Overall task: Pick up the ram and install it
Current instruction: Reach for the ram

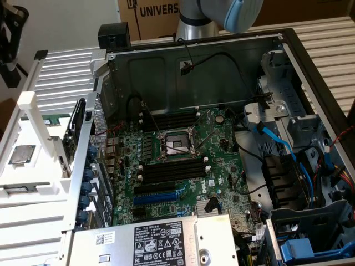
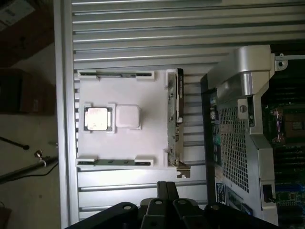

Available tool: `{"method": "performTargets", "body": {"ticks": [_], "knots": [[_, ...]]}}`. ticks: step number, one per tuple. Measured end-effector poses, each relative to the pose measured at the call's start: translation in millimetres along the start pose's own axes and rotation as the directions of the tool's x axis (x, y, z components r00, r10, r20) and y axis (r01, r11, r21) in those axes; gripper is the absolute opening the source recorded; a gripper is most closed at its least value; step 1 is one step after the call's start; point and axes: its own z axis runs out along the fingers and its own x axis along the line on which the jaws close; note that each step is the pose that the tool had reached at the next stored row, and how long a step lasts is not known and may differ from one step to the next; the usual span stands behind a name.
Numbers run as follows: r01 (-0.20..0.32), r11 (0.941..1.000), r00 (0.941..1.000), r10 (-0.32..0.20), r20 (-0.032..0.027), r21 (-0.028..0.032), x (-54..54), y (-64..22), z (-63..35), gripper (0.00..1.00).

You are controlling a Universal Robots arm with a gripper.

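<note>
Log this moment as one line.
gripper: over ribbed metal table, near white plastic tray | long thin green ram stick: lying in tray, not grasped

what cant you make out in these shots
- Gripper: shut at the wrist view's bottom edge; only partly in frame in the exterior view.
- Ram: thin and edge-on in the white tray, chips and label unreadable.
- Robot arm: cropped by the exterior view's top edge.

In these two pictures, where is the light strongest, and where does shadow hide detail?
Exterior view: the white tray and ribbed table look bright, while the case wall behind the motherboard sits in shade. Wrist view: the tray looks washed out; the gripper is a dark silhouette.
</note>
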Motion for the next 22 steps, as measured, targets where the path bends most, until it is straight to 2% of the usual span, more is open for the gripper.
{"method": "performTargets", "body": {"ticks": [8, 11, 16, 22], "knots": [[0.000, 1.0000, 1.0000, 0.000, -0.0001, 0.0002, 36.7, -1.2, -0.1, 0.10], [0.000, 1.0000, 1.0000, 0.000, 0.0000, 0.0002, 49.6, 2.8, 0.4, 0.10], [0.000, 1.0000, 1.0000, 0.000, 0.0000, 0.0011, 57.2, 14.9, 1.1, 0.10], [0.000, 1.0000, 1.0000, 0.000, -0.0006, 0.0012, 57.8, 15.0, 1.2, 0.10]]}}
